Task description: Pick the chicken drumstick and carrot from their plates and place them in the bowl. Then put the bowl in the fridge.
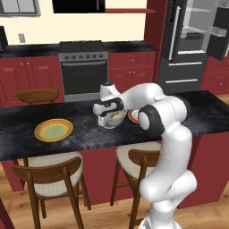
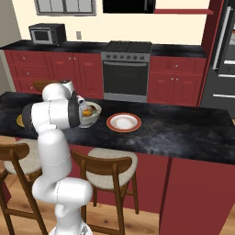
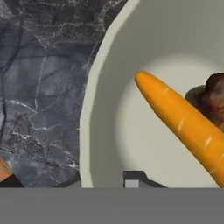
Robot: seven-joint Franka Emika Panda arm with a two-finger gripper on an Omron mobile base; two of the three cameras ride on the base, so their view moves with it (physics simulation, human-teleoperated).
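1. The gripper (image 1: 107,120) is right down at the near rim of the bowl (image 1: 117,120), in the middle of the dark marble counter (image 1: 27,118).
2. Hand view looks straight into the bowl: the carrot (image 3: 183,122) lies slanted across the pale inside, tip pointing toward the rim, and the chicken drumstick (image 3: 212,98) sits just behind it, touching or nearly so. Both are in the bowl.
3. One dark fingertip (image 3: 133,179) pokes up just inside the bowl wall. The other looks to be outside it, so the jaws seem pinched down on the rim, but honestly I can't tell for sure that it has a grip.
4. The white plate with the red-orange rim (image 2: 124,122) sits just beside the bowl, toward the fridge side.
5. The yellow-orange plate (image 1: 53,129) is well apart on the other side, near the counter's front edge.
6. The fridge (image 1: 190,44) stands at the back right with its upper door swung open, pale shelves showing.
7. The steel oven (image 1: 83,69) sits between red cabinets on the back wall, and wooden stools (image 1: 53,172) are tucked under the counter.
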